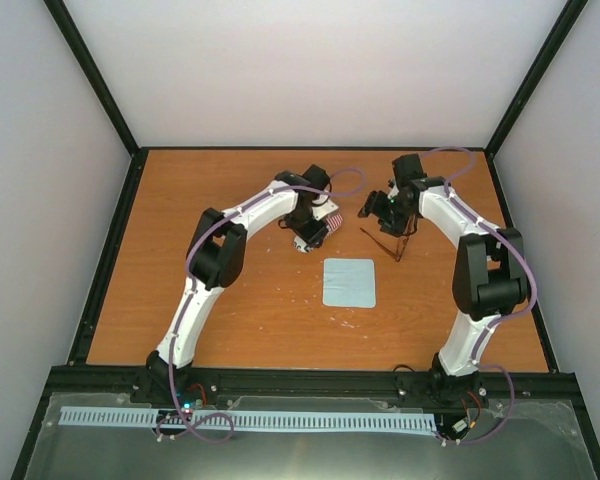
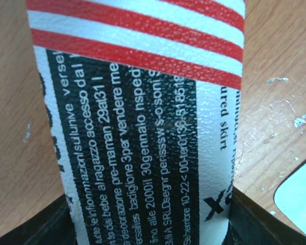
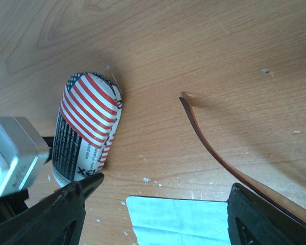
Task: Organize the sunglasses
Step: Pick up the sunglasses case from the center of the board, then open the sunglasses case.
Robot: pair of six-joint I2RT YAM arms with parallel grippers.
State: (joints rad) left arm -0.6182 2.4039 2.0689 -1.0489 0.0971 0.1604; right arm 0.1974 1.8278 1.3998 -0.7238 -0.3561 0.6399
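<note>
Top view: left gripper (image 1: 310, 236) at the flag-patterned case (image 1: 326, 212); sunglasses (image 1: 388, 243) beneath the right gripper (image 1: 388, 222), just right of the case.
Left wrist: we find the jaws clamped on the case.
Right wrist: jaws wide apart, one temple alongside (contact unclear).
We judge pickup pending; next, close the right jaws on the case.

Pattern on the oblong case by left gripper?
Oblong case: red-white stripes, black panel of white text. Best in right wrist view.

You see the overhead view bright and even, with soft shadows on the table (image 1: 250, 310). The left wrist view is sharp on the close-up case (image 2: 143, 127). In the right wrist view, the sunglasses (image 3: 200, 133) cast a broad, blurred shadow.
</note>
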